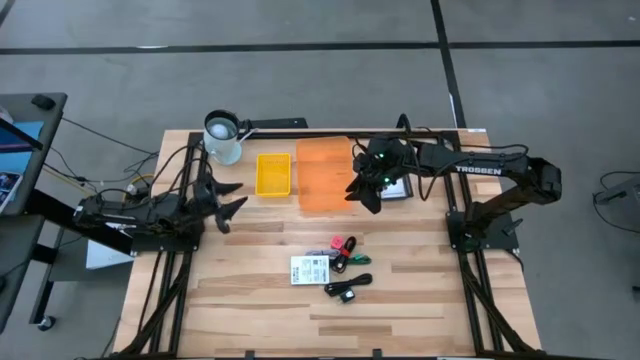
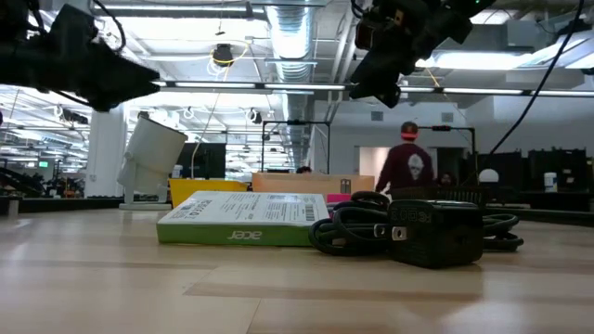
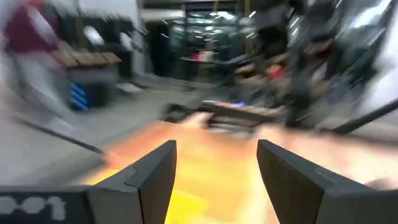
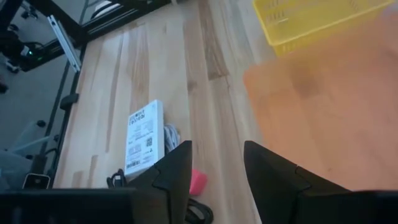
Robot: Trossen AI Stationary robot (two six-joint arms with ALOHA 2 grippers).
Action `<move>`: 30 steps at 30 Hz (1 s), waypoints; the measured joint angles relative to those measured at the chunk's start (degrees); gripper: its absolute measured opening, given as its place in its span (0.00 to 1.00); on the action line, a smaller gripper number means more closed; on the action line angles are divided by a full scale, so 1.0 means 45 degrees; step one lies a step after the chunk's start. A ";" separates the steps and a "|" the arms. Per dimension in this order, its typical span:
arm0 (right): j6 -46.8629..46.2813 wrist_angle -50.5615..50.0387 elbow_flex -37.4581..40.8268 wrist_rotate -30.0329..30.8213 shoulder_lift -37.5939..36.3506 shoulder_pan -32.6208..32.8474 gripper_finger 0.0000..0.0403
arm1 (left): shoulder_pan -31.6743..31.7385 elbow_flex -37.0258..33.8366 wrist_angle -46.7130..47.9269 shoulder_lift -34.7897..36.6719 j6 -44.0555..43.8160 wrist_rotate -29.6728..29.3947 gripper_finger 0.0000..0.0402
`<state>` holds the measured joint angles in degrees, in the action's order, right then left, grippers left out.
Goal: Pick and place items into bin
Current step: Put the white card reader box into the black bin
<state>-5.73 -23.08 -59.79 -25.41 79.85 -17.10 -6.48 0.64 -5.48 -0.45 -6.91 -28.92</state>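
over orange bin (image 1: 325, 175) | right tool (image 1: 364, 190) empty, fingers apart

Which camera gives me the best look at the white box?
The low view: the white box sits close, its side lettering readable. The high view shows it small from above; the right wrist view shows its labelled top; the left wrist view misses it.

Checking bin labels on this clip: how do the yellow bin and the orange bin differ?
The yellow bin is smaller and has mesh walls; the orange bin is larger and smooth. The right claw hangs over the orange bin's edge; nothing hangs over the yellow bin. Both sit side by side and look empty.
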 joint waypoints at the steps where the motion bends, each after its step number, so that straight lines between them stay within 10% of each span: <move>1: -0.0077 -0.0002 0.0000 -0.0005 0.0000 0.0000 0.34 | -0.0005 0.0000 -0.0447 -0.0011 -0.1116 0.0292 0.53; 9: 0.0091 -0.0100 0.0000 -0.0030 0.0000 -0.0248 0.34 | -0.0002 0.0000 -0.4766 0.0047 -0.4155 0.0534 0.53; 20: 0.2610 0.0029 0.0000 0.0005 0.0000 -0.1677 0.33 | 0.0000 0.0084 -0.6343 0.0019 -0.5411 -0.2975 0.53; 30: 0.3058 0.0007 0.0000 0.0009 0.0000 -0.3358 0.33 | -0.0005 0.1474 -0.5953 -0.1718 -0.6899 -0.1265 0.53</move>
<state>8.03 -23.05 -59.79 -25.37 79.85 -32.21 -6.50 7.28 -32.27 -8.18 -37.95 -34.61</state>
